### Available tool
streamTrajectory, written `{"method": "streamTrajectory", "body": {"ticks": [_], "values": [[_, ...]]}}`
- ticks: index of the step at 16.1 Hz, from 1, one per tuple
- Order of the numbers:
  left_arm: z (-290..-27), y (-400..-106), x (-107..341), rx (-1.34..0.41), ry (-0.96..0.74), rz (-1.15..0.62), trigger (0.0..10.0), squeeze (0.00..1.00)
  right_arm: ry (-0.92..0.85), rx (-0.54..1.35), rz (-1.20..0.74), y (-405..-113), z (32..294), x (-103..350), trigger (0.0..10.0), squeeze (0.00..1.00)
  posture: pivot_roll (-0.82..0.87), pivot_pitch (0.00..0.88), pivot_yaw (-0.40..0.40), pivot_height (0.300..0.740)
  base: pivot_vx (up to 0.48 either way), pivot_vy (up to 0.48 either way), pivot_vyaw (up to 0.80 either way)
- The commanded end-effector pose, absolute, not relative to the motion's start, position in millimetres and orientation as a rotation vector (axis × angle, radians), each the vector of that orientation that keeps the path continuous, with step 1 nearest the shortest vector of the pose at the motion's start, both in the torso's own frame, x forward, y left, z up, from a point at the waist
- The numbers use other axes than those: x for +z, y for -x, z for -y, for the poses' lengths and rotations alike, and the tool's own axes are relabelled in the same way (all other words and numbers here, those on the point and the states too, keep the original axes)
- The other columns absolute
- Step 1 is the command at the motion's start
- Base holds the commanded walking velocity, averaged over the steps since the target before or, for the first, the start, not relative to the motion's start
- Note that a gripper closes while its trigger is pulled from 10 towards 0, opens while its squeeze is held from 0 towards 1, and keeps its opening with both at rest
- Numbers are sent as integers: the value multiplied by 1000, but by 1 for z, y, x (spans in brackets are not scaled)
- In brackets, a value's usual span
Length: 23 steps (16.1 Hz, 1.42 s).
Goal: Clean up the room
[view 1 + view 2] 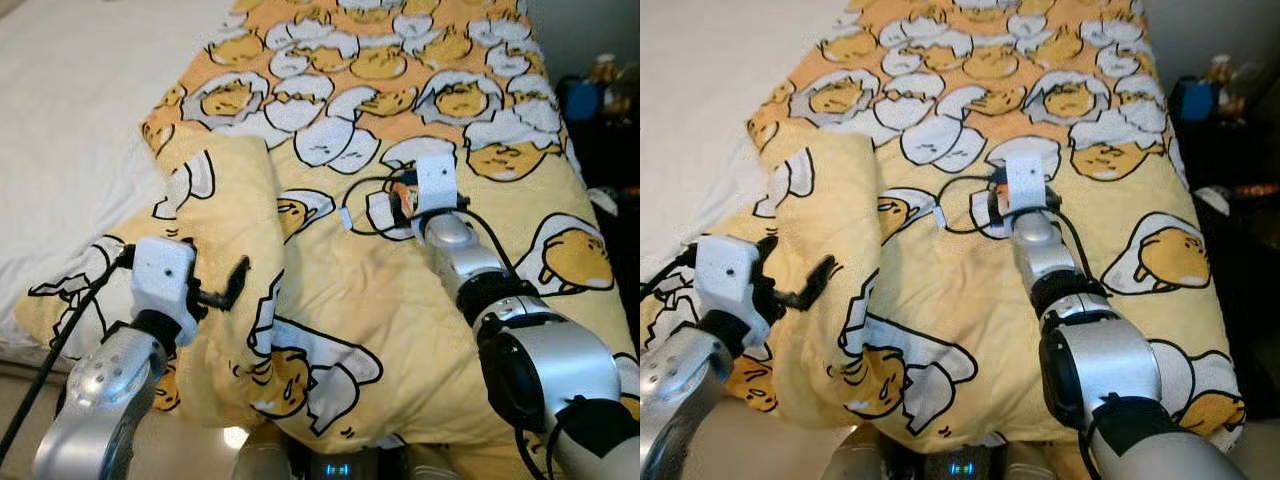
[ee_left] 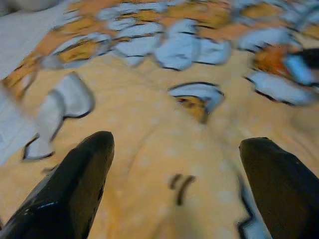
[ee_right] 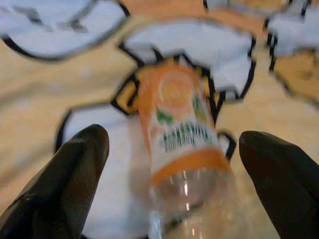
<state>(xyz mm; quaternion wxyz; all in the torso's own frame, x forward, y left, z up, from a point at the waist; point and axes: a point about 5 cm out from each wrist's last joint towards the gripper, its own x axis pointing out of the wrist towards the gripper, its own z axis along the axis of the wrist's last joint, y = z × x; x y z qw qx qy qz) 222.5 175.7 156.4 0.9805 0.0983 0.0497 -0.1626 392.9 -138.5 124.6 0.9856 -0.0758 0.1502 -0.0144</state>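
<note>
Head views: evenly lit, soft indoor light, sharp focus
Shadows: faint, in the folds of the blanket (image 1: 330,300); far right of the room dark
Glare: small highlights on the silver right arm (image 1: 555,365)
Left wrist view: moderate blur, colours slightly washed out
Right wrist view: blurred; bottle (image 3: 179,139) smeared, its label unreadable
</note>
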Motion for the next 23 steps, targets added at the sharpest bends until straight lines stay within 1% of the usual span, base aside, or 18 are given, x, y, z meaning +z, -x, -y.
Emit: {"method": "streamTrajectory", "body": {"ticks": [1,5,9,10,11,13,14,17,21,23], "values": [[-165,-216,163,-444,-290,-54,10000,0,118,-42,-378,-386,144,109,10000,0,157,244,72,714,0,0,0],[-164,-219,177,-455,-273,-25,10000,0,16,-84,-433,-382,154,101,10000,0,160,251,72,714,0,0,0],[-161,-214,170,-468,-268,-49,10000,0,-18,-87,-485,-377,157,92,10000,0,159,256,72,714,0,0,0],[-161,-215,169,-468,-269,-56,10000,0,-37,-71,-496,-377,156,90,902,0,159,256,73,714,0,0,0],[-162,-216,169,-463,-266,-63,10000,0,-41,-52,-497,-377,153,90,0,0,160,254,72,714,0,0,0],[-164,-219,167,-458,-266,-72,10000,0,-59,-26,-491,-378,148,93,0,0,155,245,72,714,0,0,0],[-162,-220,166,-459,-268,-74,10000,0,-90,-9,-495,-378,145,93,0,0,153,243,70,714,0,0,0],[-157,-224,163,-465,-266,-74,10000,0,-108,5,-479,-379,142,95,0,0,143,234,66,714,0,0,0],[-140,-234,154,-492,-220,-67,10000,0,-125,24,-420,-382,135,101,0,0,97,178,47,714,0,0,0],[-131,-244,143,-484,-126,-87,10000,0,-116,60,-356,-387,132,111,0,0,50,132,37,714,0,0,0]]}}
